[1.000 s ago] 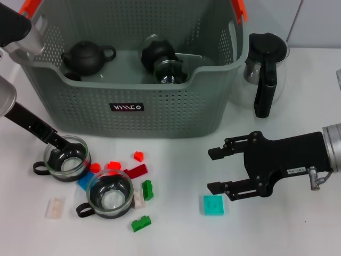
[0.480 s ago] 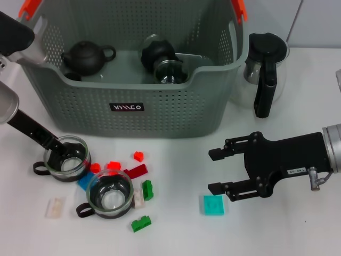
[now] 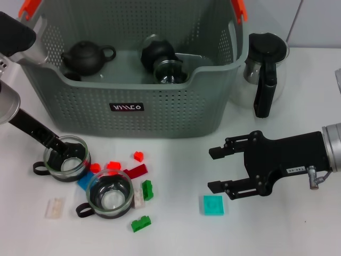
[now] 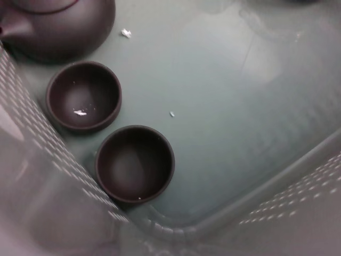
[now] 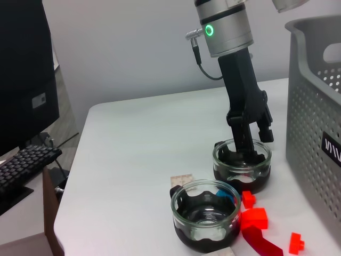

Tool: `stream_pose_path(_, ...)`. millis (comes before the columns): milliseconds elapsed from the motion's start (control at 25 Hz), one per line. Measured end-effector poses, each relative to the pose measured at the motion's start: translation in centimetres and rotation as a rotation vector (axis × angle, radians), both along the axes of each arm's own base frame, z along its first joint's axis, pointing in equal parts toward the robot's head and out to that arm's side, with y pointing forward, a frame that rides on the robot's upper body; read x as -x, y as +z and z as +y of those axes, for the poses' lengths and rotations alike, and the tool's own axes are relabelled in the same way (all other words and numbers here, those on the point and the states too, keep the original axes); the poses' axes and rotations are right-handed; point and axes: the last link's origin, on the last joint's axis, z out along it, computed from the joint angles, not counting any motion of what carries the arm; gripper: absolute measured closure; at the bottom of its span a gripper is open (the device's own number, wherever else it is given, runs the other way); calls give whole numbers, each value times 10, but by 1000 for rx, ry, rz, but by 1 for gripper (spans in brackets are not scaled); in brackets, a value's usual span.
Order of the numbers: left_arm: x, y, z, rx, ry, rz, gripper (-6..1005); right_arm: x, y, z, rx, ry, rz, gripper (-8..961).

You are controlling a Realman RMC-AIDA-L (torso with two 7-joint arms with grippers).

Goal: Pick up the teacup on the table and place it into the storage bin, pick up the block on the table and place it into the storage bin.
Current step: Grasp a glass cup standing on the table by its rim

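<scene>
On the white table [image 3: 298, 224], just in front of the basket's left end, sits the teacup [image 3: 66, 158], a clear glass cup in a dark sleeve with a small loop handle. It looks light, rigid, smooth and breakable, so a pinch across the rim wall seems safer than the slippery curved side. The left gripper [image 3: 59, 151] reaches down into it, one finger inside the rim and one outside, as the right wrist view shows; the jaws straddle the wall, though whether they are pressed tight on it I cannot tell. A second glass cup [image 3: 110, 193] stands close by, among small red, green and blue blocks. Farther right a teal block [image 3: 213, 205] lies flat, light and hard, easy to take by its edges. The right gripper [image 3: 219, 169] hovers just above it, jaws spread. Behind stands the grey storage bin [image 3: 160, 101], already holding a dark teapot [image 3: 85, 56] and two dark cups [image 4: 135, 162].
</scene>
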Motion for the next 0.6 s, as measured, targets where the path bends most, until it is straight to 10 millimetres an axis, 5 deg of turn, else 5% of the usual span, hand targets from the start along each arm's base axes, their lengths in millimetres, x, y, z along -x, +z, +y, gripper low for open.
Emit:
stream_pose_path(120, 0, 0, 1, 4, 2, -1, 174, 0, 0, 0, -1, -1, 0, 222)
stream_pose_path(600, 0, -3, 2, 26, 12, -2, 559, 0, 0, 0, 0, -5, 0, 221)
